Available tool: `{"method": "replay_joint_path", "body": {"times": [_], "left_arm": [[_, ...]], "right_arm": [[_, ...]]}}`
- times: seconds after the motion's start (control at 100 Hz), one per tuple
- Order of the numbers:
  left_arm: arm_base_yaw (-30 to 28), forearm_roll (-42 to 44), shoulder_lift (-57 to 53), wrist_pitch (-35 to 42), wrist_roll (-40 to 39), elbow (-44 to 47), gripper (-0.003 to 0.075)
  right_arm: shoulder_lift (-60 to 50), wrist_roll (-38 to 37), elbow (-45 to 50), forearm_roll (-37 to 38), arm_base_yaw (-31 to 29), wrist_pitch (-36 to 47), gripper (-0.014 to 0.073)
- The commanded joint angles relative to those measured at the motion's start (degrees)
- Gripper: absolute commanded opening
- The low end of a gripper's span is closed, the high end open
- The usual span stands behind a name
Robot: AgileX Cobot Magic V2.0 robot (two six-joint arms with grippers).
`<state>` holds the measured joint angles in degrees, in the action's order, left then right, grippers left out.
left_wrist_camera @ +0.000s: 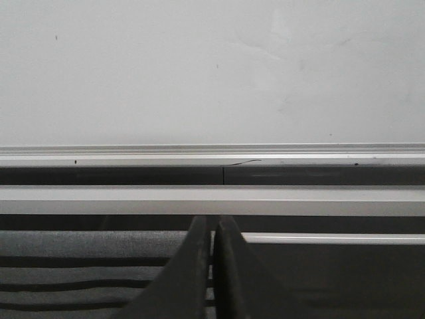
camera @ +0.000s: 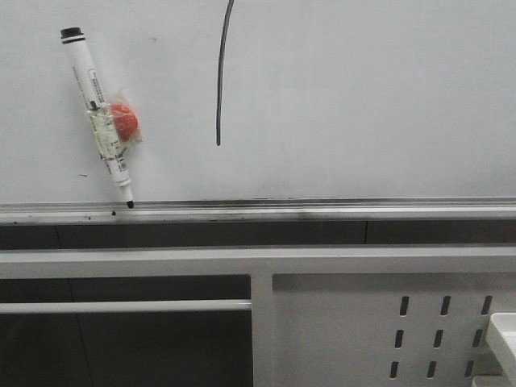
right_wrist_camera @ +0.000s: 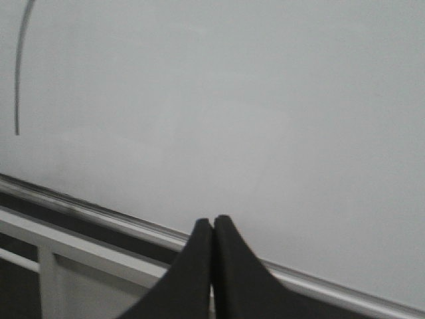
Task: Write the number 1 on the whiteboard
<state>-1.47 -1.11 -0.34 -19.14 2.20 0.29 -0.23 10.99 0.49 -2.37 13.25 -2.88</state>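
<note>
The whiteboard (camera: 363,97) fills the upper front view, with a silver ledge (camera: 322,211) along its lower edge. The number 1 (camera: 221,72) is a thin dark curved stroke left of centre; it also shows in the right wrist view (right_wrist_camera: 20,73). A white marker (camera: 98,113) with a red magnet leans tilted on the board at the left, its tip on the ledge. Neither gripper shows in the front view. My left gripper (left_wrist_camera: 212,222) is shut and empty below the ledge (left_wrist_camera: 212,158). My right gripper (right_wrist_camera: 212,222) is shut and empty in front of the board (right_wrist_camera: 265,100).
A white perforated metal panel (camera: 387,322) and white frame bars (camera: 121,263) run below the ledge. A white tray corner (camera: 504,334) sits at the lower right. Tiny dark specks dot the board near the marker.
</note>
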Motion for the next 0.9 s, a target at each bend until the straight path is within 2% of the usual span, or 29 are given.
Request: {"method": "replay_joint_path", "body": {"times": [0.0, 0.19, 0.38, 0.57, 0.89], "left_arm": [[-0.19, -0.62, -1.26, 3.18, -0.1, 1.9, -0.002], [-0.19, -0.62, -1.26, 3.4, -0.1, 1.9, -0.002], [-0.19, -0.62, -1.26, 3.4, -0.1, 1.9, -0.002], [-0.19, -0.62, -1.26, 3.4, -0.1, 1.9, -0.002], [-0.19, -0.62, -1.26, 3.4, -0.1, 1.9, -0.002]], "right_arm": [[-1.57, -2.9, 0.74, 1.97, -4.53, 0.33, -0.0055], [-1.57, -3.14, 0.74, -0.29, -15.51, -3.48, -0.0055], [-1.57, -3.22, 0.74, -0.28, -22.64, -9.39, -0.0055], [-1.57, -3.65, 0.74, -0.28, -22.93, -15.39, -0.0055], [-1.57, -3.75, 0.74, -0.28, -22.93, -15.13, -0.0055]]}}
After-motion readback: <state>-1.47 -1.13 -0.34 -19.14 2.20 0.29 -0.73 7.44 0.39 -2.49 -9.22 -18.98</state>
